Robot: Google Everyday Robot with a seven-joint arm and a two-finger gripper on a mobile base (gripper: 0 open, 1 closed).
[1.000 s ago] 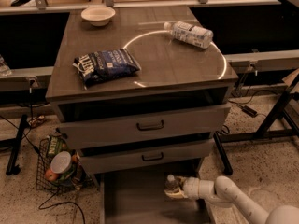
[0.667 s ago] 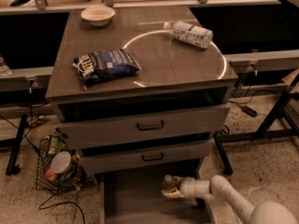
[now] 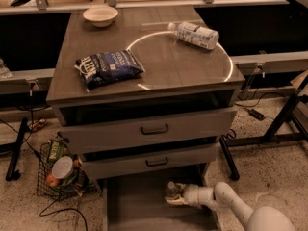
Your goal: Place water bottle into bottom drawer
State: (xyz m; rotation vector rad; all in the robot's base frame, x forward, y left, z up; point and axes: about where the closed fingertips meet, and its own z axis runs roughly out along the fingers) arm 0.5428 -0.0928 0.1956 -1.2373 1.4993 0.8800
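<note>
The bottom drawer is pulled open at the foot of the cabinet, a shallow grey tray with a flat floor. My gripper reaches in from the lower right, over the drawer's right part. It is opening around the water bottle, a small clear bottle upright just above the drawer floor. Most of the bottle's body is hidden by the fingers. My white arm runs off to the lower right corner.
On the cabinet top lie a white-labelled bottle, a dark blue chip bag and a white bowl. The two upper drawers stand slightly open above my gripper. A wire basket with items sits on the floor at the left.
My gripper has moved a little to the left with the water bottle, further over the bottom drawer. Nothing on the cabinet top has moved.
</note>
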